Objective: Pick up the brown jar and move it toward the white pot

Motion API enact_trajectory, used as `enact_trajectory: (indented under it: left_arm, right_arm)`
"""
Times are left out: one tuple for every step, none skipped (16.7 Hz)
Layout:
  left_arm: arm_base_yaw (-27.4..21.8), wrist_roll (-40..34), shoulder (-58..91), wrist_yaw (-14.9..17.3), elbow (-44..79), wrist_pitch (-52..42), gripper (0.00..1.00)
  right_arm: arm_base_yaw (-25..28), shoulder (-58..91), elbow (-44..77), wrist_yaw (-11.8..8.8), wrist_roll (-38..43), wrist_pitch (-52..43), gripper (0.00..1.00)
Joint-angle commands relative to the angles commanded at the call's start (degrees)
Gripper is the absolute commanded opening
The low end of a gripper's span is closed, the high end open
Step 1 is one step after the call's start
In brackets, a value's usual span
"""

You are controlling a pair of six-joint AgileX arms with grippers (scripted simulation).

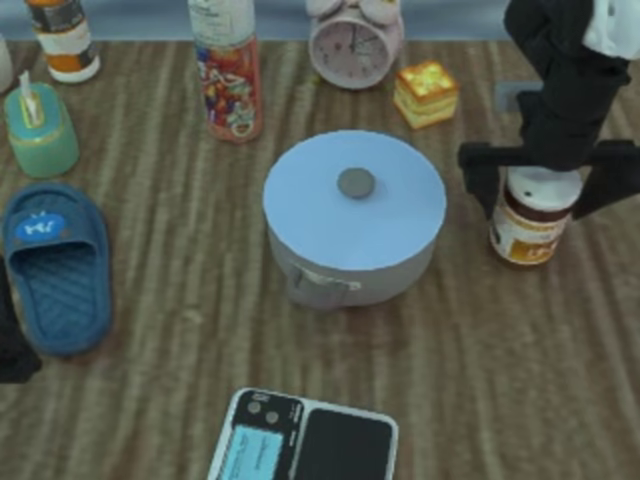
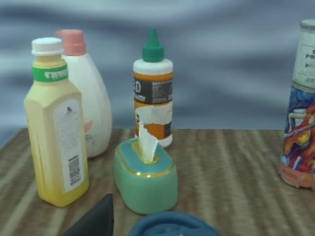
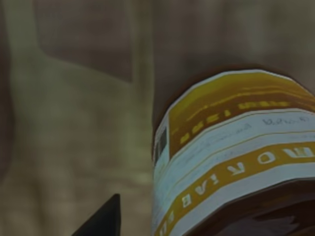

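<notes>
The brown jar [image 1: 527, 225], with a white lid and a white and orange-yellow label, stands upright on the table just right of the white pot [image 1: 354, 212]. My right gripper [image 1: 546, 180] hangs over the jar's lid, open, one black finger on each side of the jar top with a gap showing. The right wrist view shows the jar label [image 3: 236, 162] close up, with one fingertip [image 3: 101, 221] apart from it. My left gripper [image 1: 12, 350] is parked at the table's left edge beside a blue slipper.
Behind the pot stand a pink alarm clock [image 1: 355, 40], a tall colourful can [image 1: 228, 75] and a small cake block [image 1: 426, 93]. A blue slipper [image 1: 55, 265] and green tissue box [image 1: 40, 130] lie at the left. A kitchen scale [image 1: 305, 440] sits at the front.
</notes>
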Motion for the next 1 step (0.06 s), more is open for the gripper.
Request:
enact_trajectory:
  left_arm:
    - [0.0, 0.0, 0.0, 0.0, 0.0, 0.0, 1.0]
  right_arm:
    - [0.0, 0.0, 0.0, 0.0, 0.0, 0.0, 1.0]
